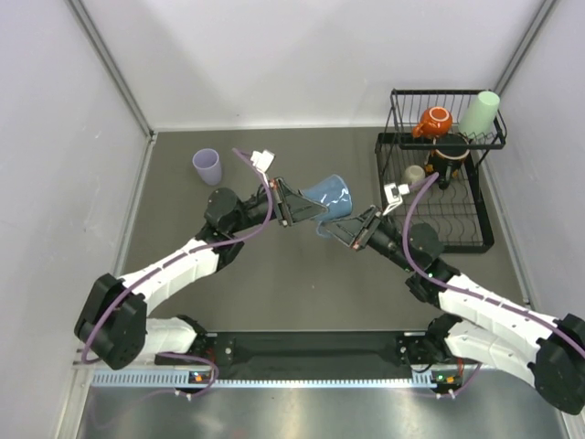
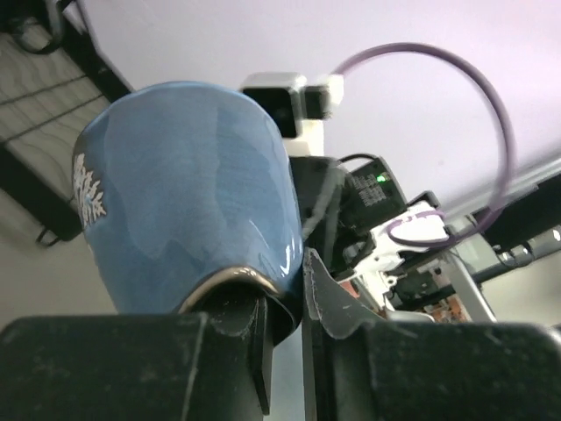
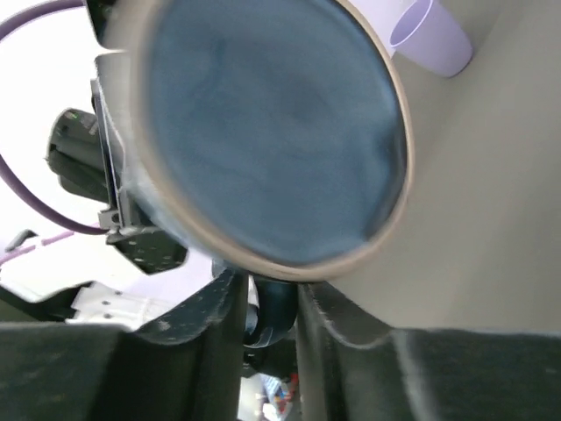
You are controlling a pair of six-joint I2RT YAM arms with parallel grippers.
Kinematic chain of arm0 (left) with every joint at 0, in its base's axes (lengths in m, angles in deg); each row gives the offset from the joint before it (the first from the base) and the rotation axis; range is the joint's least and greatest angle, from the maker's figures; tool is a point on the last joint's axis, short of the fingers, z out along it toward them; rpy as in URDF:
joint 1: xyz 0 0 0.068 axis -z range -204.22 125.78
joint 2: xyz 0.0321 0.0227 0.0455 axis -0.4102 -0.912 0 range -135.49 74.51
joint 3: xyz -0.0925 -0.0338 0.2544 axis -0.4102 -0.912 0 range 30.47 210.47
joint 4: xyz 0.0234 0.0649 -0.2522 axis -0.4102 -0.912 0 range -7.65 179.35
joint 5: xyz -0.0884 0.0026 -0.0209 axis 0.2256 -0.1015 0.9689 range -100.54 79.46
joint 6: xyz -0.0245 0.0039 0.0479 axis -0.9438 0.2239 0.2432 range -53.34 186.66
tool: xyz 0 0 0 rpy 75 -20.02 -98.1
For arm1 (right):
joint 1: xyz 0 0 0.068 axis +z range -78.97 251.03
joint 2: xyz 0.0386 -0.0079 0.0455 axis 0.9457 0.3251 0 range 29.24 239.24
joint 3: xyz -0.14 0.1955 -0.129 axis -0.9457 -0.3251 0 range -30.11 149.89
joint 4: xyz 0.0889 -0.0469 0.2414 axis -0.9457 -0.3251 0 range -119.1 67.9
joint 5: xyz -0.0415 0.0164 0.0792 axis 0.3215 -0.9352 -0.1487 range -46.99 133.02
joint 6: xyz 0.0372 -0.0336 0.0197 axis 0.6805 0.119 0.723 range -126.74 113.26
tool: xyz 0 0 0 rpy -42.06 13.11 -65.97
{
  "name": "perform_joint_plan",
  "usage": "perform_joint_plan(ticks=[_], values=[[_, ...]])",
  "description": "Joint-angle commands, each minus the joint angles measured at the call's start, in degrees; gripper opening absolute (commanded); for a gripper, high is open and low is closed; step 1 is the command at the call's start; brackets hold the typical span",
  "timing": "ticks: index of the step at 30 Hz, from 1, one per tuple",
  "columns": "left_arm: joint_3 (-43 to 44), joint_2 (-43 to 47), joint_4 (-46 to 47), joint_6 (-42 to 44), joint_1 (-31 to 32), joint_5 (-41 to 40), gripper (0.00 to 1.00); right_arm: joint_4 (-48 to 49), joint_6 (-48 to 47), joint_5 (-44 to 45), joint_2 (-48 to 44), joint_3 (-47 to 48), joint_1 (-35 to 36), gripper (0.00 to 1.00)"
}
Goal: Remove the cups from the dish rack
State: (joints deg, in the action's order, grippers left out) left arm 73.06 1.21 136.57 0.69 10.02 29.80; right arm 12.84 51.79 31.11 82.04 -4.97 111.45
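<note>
**Both grippers on the blue mug [image 1: 329, 195], mid-table**

Nearest in, the left wrist camera shows the left gripper [image 2: 283, 294] with its jaws drawn almost together. A dark edge of the mug's narrow end is wedged in the slit between them. Above it the blue wall swells away, and this view shows its white leaf print. Behind the mug the right arm [image 2: 377, 228] crowds the background.

The right wrist camera shows the right gripper [image 3: 272, 298] with its jaws also close. They nip a dark blue piece, apparently the handle, just under the mug's round, cream-edged face. That face fills the view and is too blurred to tell whether it is the mouth or the base.

The overhead camera alone shows the layout. The mug lies tilted between the two arms above the grey table [image 1: 274, 283]. The left gripper is at its left end and the right gripper at its near-right underside.

Farther left, the lavender tumbler [image 1: 207, 166] stands upright on the table, well apart from the mug.

At the far right is the dish rack [image 1: 475, 240]. On its lower tier are the beige mug [image 1: 414, 174] and, just beside it, the black floral mug [image 1: 448, 157]. In the raised basket behind are the orange mug [image 1: 435, 120] and the pale green tumbler [image 1: 480, 113], which leans against the basket's right corner.
</note>
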Motion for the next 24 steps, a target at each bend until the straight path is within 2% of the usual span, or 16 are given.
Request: perform_joint_plan(ticks=[1, 4, 5, 7, 8, 9, 11, 12, 14, 15, 19, 24], values=[[1.3, 3.0, -7.0, 1.6, -0.1, -2.4, 0.00, -0.8, -9.6, 4.7, -3.3, 2.4, -0.1, 0.44], [3.5, 3.2, -12.6, 5.2, -0.2, -2.9, 0.00, -7.4, -12.3, 6.7, -6.6, 3.3, -0.2, 0.64], [4.3, 3.2, -16.9, 6.4, -0.2, -3.8, 0.00, -8.9, -12.9, 7.1, -7.6, 3.6, -0.1, 0.75], [7.5, 3.2, -22.4, 10.9, -0.4, -5.9, 0.00, -13.2, -14.4, 7.8, -10.2, 4.1, -0.1, 0.91], [8.7, 3.2, -25.0, 12.8, -0.5, -6.8, 0.00, -14.7, -14.8, 7.9, -10.9, 4.3, -0.1, 0.94], [11.6, 2.6, -31.3, 17.1, -0.6, -8.1, 0.00, -16.1, -15.1, 8.1, -11.6, 4.6, -0.1, 0.98], [15.5, 1.1, -38.7, 22.3, -0.8, -13.9, 0.00, -20.3, -16.5, 7.9, -12.9, 5.8, -0.1, 1.00], [19.6, 0.3, -46.7, 27.4, -0.8, -16.7, 0.00, -21.8, -16.9, 7.9, -13.2, 6.3, -0.2, 1.00], [23.3, -2.6, -53.2, 32.2, -0.9, -21.1, 0.00, -26.0, -18.9, 7.8, -13.8, 7.3, -0.1, 1.00], [26.5, -3.6, -57.3, 36.2, -1.0, -26.2, 0.00, -27.3, -19.7, 7.6, -14.2, 8.0, -0.1, 1.00], [33.3, -10.4, -63.4, 44.3, -3.3, -37.4, 0.00, -31.0, -22.3, 6.5, -16.4, 8.3, -0.1, 1.00], [39.1, -20.0, -65.2, 46.7, -9.0, -39.7, 0.00, -34.7, -25.8, 10.0, -20.7, 7.5, -0.1, 1.00]])
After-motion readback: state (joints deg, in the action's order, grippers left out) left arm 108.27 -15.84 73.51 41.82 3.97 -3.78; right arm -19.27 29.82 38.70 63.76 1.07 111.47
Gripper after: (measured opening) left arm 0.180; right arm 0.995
